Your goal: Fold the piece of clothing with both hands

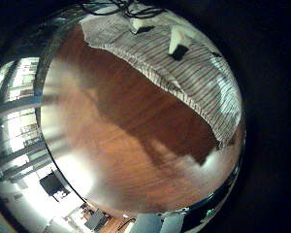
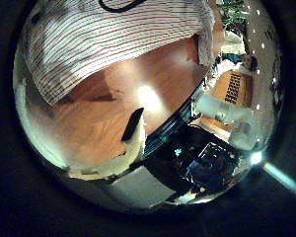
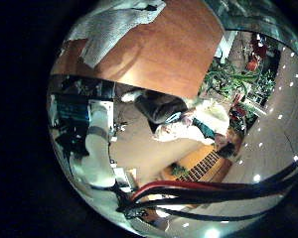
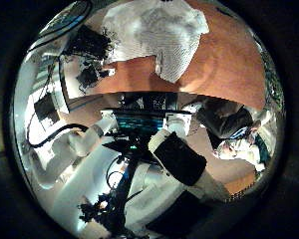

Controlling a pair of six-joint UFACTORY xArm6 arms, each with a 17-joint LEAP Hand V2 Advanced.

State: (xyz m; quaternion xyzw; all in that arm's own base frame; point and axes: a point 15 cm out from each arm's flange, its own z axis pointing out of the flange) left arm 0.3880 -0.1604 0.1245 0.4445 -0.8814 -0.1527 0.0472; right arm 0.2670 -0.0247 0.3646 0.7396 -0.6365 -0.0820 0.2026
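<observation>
Your left robot hand (image 1: 180,39) hangs over the striped garment (image 1: 175,68) lying flat on the wooden table (image 1: 116,126), its fingers relaxed, holding nothing. The cloth looks light and limp (it will sag and slide), so pinch an edge or corner. One of the right robot hand's fingers can be made out.

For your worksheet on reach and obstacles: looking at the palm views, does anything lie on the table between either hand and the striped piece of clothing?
Nothing visible does. The striped garment lies flat on the wooden table, and only bare tabletop shows between it and the palm cameras. The right hand's view shows the same: cloth, then bare wood.
</observation>
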